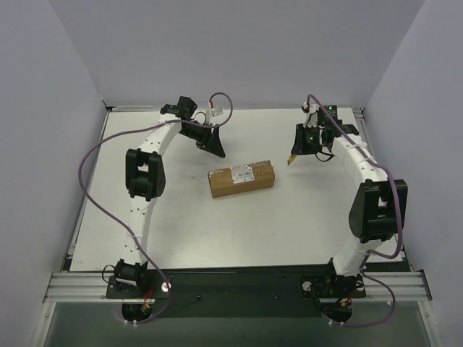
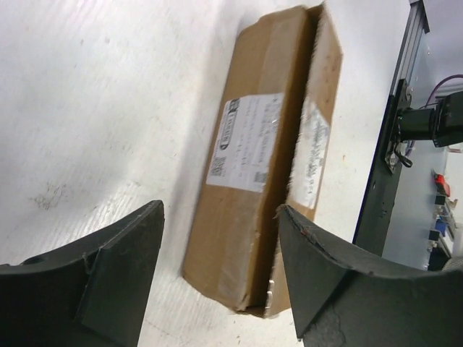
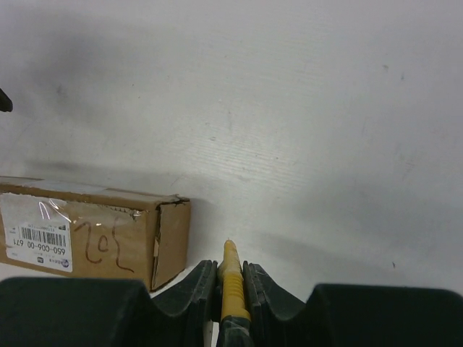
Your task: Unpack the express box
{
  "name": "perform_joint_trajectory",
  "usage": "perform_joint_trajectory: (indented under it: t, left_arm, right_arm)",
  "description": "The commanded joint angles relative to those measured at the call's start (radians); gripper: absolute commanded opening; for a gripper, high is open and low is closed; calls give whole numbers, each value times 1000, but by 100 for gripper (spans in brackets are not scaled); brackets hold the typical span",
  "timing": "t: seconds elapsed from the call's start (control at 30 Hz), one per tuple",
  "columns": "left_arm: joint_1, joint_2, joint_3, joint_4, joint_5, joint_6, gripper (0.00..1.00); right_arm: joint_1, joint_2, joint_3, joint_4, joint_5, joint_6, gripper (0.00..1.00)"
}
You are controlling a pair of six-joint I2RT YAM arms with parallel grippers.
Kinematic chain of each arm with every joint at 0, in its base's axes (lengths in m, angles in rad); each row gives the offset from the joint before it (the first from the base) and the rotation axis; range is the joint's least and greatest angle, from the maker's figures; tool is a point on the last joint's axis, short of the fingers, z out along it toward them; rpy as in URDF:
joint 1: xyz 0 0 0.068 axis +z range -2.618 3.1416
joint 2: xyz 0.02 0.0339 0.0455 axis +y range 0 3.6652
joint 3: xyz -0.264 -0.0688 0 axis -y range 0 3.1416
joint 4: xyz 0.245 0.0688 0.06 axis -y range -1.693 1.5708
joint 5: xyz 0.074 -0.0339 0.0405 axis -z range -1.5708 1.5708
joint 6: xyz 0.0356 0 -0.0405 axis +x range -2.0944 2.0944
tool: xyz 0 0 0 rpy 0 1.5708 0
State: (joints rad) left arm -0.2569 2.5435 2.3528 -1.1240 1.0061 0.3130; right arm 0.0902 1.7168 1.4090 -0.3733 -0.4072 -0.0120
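We find the box (image 1: pixel 241 179) lying flat at mid-tabletop (image 1: pixel 217 231), label up, its right end flap slightly ajar. The left end effector (image 2: pixel 218 215) hangs near its far left corner, released, fingers spread. The right end effector (image 3: pixel 230 269), far right of the box, is clenched on a yellow knife (image 3: pixel 231 296).

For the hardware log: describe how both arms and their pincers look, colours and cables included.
The left arm and right arm are white tubes with chunky black joint housings. A purple cable loops loosely along each. The left pincer and right pincer are matte black, with broad wedge-shaped fingers; no readable markings show.
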Motion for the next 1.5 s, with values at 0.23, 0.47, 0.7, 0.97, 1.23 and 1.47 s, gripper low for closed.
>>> perform_joint_trajectory:
  t: [0.23, 0.47, 0.7, 0.97, 1.23, 1.47]
  left_arm:
    - [-122, -146, -160, 157, -99, 43, 77]
    - [-136, -232, -418, 322, -179, 66, 79]
    - [-137, -351, -696, 391, -123, -110, 67]
    - [-160, -474, -911, 527, -237, -296, 66]
    - [-174, -514, -1003, 584, -277, -380, 63]
    - [-173, -525, -1024, 586, -278, -377, 62]
  right_arm:
    - [166, 86, 13, 88, 31, -86, 0]
    - [244, 46, -64, 79, 8, -151, 0]
    - [250, -42, -140, 77, 117, -132, 0]
    - [318, -244, -197, 293, 258, -51, 0]
    - [500, -290, -341, 422, 350, -117, 0]
    - [546, -301, -357, 416, 383, -177, 0]
